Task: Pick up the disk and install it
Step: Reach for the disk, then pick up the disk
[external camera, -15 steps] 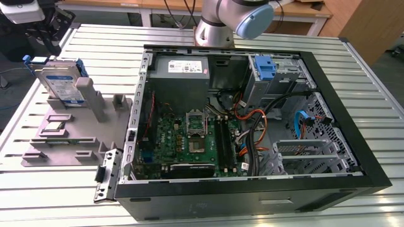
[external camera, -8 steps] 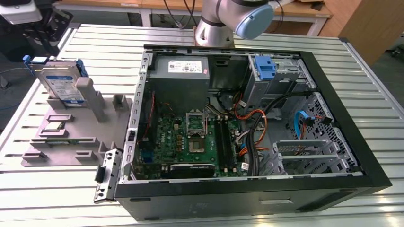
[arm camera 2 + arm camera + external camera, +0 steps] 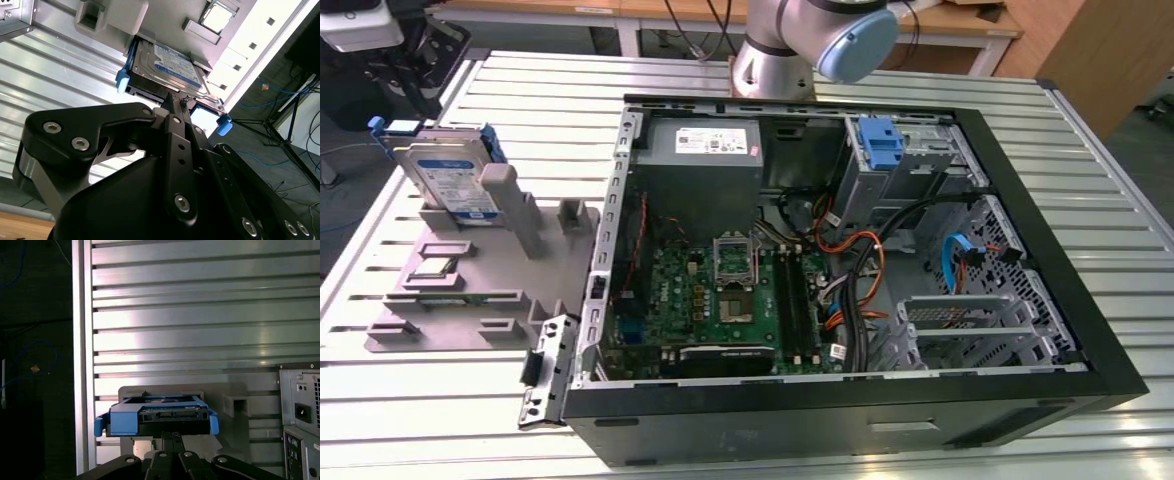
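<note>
The disk (image 3: 450, 175) stands on edge in a grey holder (image 3: 480, 290) on the exterior view's left, its white-and-blue label facing out and blue rails along its edges. My gripper (image 3: 403, 100) hangs just above the disk's upper edge. In both wrist views the two black fingers lie close together with nothing between them. Their tips (image 3: 174, 98) sit at the middle of the disk's (image 3: 170, 67) near edge, whether touching I cannot tell. The first wrist view shows the disk (image 3: 157, 417) end-on in its blue frame, just beyond the gripper (image 3: 173, 437).
An open computer case (image 3: 1067, 300) lies on the slatted metal table (image 3: 1121, 440), right of the holder. Inside are a grey power supply (image 3: 700, 140), a motherboard (image 3: 734, 300) and a drive bay with a bare blue bracket (image 3: 881, 145). The arm's base (image 3: 774, 60) stands behind the case.
</note>
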Robot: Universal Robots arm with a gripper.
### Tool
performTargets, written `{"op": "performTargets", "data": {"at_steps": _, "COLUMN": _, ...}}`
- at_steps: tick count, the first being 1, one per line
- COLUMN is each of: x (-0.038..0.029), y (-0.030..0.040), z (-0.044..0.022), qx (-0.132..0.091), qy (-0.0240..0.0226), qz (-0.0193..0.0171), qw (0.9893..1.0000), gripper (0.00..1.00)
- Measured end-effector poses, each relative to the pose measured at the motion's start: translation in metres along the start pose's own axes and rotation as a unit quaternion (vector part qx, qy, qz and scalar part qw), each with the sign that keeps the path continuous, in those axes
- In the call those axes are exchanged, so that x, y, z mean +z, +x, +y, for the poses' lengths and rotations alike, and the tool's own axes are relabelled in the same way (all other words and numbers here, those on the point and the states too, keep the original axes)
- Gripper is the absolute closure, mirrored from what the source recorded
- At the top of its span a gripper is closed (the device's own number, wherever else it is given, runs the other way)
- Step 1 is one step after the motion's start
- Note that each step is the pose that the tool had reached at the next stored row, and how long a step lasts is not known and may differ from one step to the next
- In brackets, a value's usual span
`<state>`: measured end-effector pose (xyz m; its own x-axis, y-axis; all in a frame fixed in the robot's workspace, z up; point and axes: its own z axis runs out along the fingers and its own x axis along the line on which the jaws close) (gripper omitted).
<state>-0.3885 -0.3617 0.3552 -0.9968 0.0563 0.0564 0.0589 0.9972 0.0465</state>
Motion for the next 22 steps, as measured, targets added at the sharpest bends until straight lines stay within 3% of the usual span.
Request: {"op": "performTargets", "data": {"at_steps": 22, "x": 0.003, "y": -0.0002, "z": -0.0001, "qx": 0.0, "qy": 0.0, "qz": 0.0, "qw": 1.0, "gripper": 0.9}}
